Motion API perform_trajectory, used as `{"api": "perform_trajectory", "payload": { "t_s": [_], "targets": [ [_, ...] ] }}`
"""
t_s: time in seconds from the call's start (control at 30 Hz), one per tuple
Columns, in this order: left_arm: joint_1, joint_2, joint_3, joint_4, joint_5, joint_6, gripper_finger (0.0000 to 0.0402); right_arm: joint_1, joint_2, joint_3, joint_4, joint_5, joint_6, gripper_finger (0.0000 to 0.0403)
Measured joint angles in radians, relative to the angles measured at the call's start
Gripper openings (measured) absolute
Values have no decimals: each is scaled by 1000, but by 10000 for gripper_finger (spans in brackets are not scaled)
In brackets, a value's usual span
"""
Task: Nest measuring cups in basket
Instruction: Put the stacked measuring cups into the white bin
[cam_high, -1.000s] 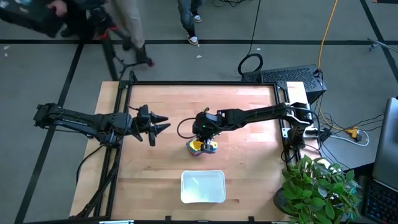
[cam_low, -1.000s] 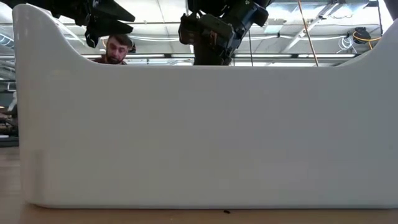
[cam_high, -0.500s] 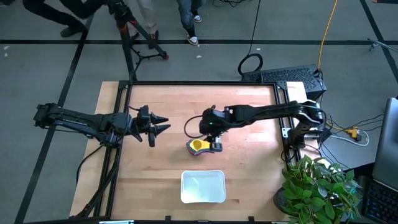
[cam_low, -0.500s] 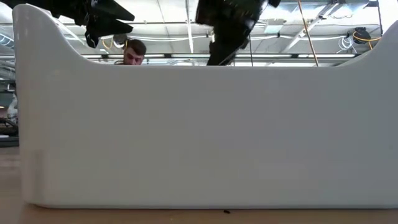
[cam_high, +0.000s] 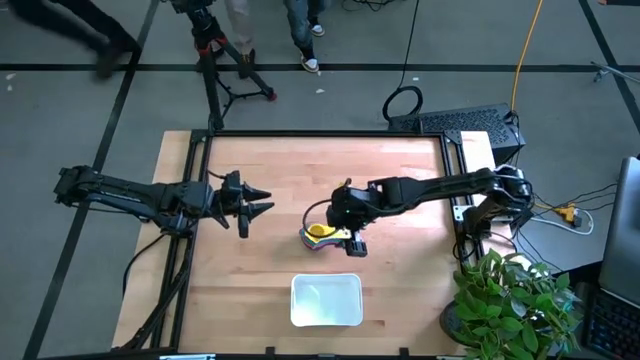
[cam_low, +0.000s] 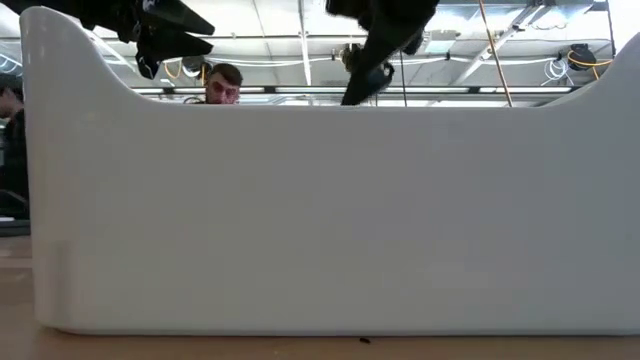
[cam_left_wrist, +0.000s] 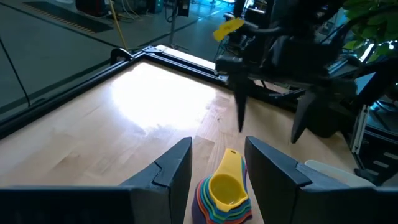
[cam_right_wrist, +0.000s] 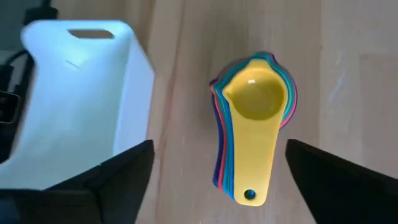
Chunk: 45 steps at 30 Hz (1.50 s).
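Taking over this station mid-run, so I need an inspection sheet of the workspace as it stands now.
Surface: wooden table, bare apart from the job's things.
Job's things: measuring cups nested in one stack, yellow on top, on the table beside the basket, not in it.
Clutter: nothing seen.
Grippers: right gripper open above the stack; left gripper open, waiting at the table's left.
Cables: yellow cable on the floor.
Surroundings: plant, tripod, person behind.

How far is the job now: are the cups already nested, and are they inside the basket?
Done: the measuring cups sit nested, yellow on top, on the table beside the basket. In hand: the right gripper hovers open above them. The left gripper waits apart. Left: move the stack into the basket.
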Motion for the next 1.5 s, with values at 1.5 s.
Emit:
{"api": "perform_trajectory", "payload": {
  "t_s": [1.5],
  "targets": [
    [0, 0, 0, -45, 10, -19, 149, 28, 231, -114, 166, 181, 104, 392]
  ]
}}
